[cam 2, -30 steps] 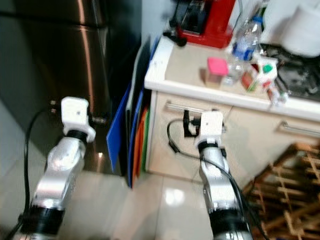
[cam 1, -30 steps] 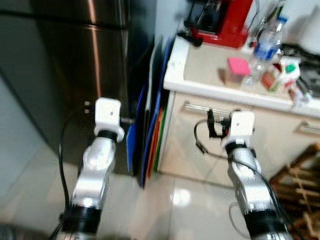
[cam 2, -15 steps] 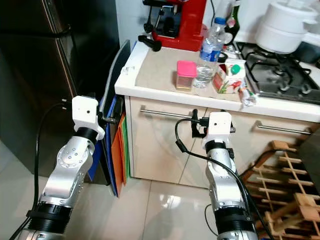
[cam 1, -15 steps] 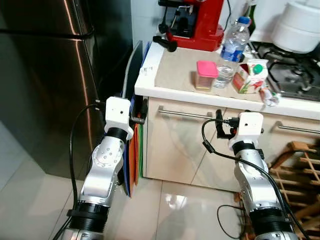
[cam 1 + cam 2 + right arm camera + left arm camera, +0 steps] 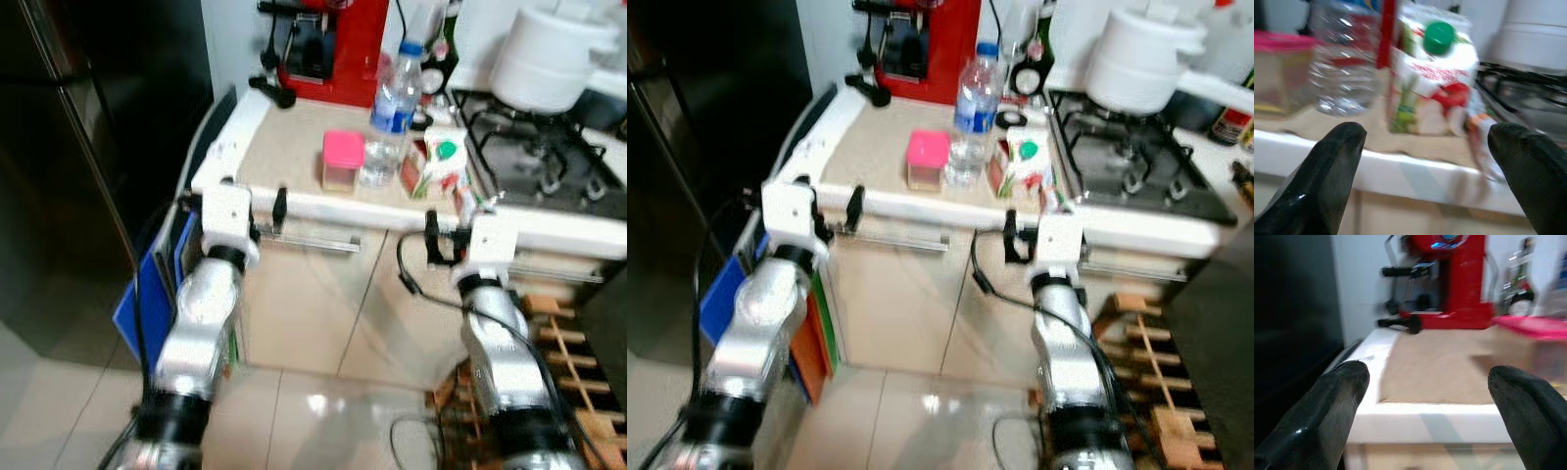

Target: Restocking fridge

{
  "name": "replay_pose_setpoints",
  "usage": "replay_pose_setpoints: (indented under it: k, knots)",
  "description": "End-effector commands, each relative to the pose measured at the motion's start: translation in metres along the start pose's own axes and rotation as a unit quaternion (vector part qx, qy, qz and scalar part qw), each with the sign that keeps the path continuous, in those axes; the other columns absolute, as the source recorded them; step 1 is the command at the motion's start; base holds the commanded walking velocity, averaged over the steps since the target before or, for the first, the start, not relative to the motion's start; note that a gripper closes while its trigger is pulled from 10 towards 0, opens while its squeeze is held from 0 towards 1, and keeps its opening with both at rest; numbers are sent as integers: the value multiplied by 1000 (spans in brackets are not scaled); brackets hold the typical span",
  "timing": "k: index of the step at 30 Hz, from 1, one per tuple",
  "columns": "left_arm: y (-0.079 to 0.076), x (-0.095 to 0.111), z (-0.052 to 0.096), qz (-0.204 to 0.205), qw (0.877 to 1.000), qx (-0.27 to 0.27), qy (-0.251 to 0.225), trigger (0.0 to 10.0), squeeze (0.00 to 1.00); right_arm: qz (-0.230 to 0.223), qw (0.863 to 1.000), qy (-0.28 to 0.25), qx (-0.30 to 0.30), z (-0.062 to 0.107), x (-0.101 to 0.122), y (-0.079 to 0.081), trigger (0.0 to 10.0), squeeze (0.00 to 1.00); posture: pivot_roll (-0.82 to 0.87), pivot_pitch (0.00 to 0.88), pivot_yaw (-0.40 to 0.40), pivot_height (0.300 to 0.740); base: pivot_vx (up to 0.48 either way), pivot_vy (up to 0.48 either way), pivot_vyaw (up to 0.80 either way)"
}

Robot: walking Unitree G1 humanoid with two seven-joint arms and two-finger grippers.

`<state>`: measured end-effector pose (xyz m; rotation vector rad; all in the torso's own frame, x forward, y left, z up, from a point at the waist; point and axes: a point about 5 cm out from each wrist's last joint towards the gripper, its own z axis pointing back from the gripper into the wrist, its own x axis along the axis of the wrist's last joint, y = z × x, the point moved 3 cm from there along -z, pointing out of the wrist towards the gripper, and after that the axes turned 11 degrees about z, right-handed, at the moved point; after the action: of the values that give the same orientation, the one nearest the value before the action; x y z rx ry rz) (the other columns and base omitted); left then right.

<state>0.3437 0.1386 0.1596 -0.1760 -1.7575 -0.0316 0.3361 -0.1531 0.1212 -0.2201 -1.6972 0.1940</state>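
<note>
On the beige counter (image 5: 294, 147) stand a pink-lidded container (image 5: 343, 160), a clear water bottle (image 5: 389, 113) and a juice carton (image 5: 438, 166) with a green cap. My left gripper (image 5: 1425, 396) is open at the counter's front edge, facing the red coffee machine (image 5: 1449, 284) with the pink-lidded container (image 5: 1533, 342) off to one side. My right gripper (image 5: 1425, 161) is open just before the counter edge, in front of the juice carton (image 5: 1432, 88) and the water bottle (image 5: 1344, 63). Nothing lies between either pair of fingers. The dark fridge (image 5: 59, 147) stands on the left.
A gas stove with a white pot (image 5: 544, 64) takes up the counter's right end. A small tube (image 5: 465, 201) lies beside the carton. Blue and orange boards (image 5: 147, 304) lean between fridge and cabinet. A wooden rack (image 5: 568, 333) stands on the floor at the right.
The view has swung from the fridge towards the counter and come closer. Both grippers have moved almost level to the counter's front edge.
</note>
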Motion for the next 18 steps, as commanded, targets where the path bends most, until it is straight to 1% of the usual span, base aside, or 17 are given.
replay_pose_setpoints:
  k: [1, 4, 5, 8, 9, 11, 12, 13, 14, 15, 16, 17, 18]
  knots:
    - [-4, 2, -2, 5, 1000, -9, -4, 10000, 0, -4, 1000, -21, -9, -1, 16, -6, 10000, 0, -42, 0, -39, 740, 0, 0, 0]
    - [-6, 5, -4, -7, 1000, -13, -10, 10000, 0, -22, 999, -43, -9, -6, 33, -4, 10000, 0, -44, 0, -39, 740, 0, 0, 0]
    - [-6, 5, -4, -7, 1000, -13, -10, 10000, 0, -22, 999, -43, -9, -6, 33, -4, 10000, 0, -44, 0, -39, 740, 0, 0, 0]
    - [-12, 10, -8, -11, 999, -26, -19, 10000, 0, -38, 996, -83, -17, -24, 63, -5, 10000, 0, -40, 0, -33, 740, 0, 0, 0]
    - [-12, 10, -8, -11, 999, -26, -19, 10000, 0, -38, 996, -83, -17, -24, 63, -5, 10000, 0, -40, 0, -33, 740, 0, 0, 0]
    - [-15, 12, -9, -4, 999, -34, -19, 10000, 0, -48, 992, -117, -17, -45, 89, -6, 10000, 0, -34, 0, -33, 740, 0, 0, 0]
    - [-15, 12, -9, -4, 999, -34, -19, 10000, 0, -48, 992, -117, -17, -45, 89, -6, 10000, 0, -34, 0, -33, 740, 0, 0, 0]
    - [-19, 14, -8, -1, 999, -41, -23, 10000, 0, -53, 989, -136, -9, -61, 108, -4, 10000, 0, -12, 0, -39, 740, 0, 0, 0]
    - [-19, 14, -8, -1, 999, -41, -23, 10000, 0, -53, 989, -136, -9, -61, 108, -4, 10000, 0, -12, 0, -39, 740, 0, 0, 0]
    - [-21, 14, -7, -2, 999, -43, -25, 10000, 0, -53, 989, -141, -5, -66, 114, -2, 10000, 0, -12, 0, -39, 740, 0, 0, 0]
    - [-23, 16, -7, -5, 998, -47, -29, 10000, 0, -54, 988, -144, -1, -71, 120, -1, 10000, 0, 4, 0, -51, 740, 0, 0, 0]
    - [-31, 20, -6, -14, 997, -61, -37, 10000, 0, -60, 988, -141, 9, -85, 131, 1, 10000, 0, 30, 0, -62, 740, 0, 0, 0]
    - [-31, 20, -6, -14, 997, -61, -37, 10000, 0, -60, 988, -141, 9, -85, 131, 1, 10000, 0, 30, 0, -62, 740, 0, 0, 0]
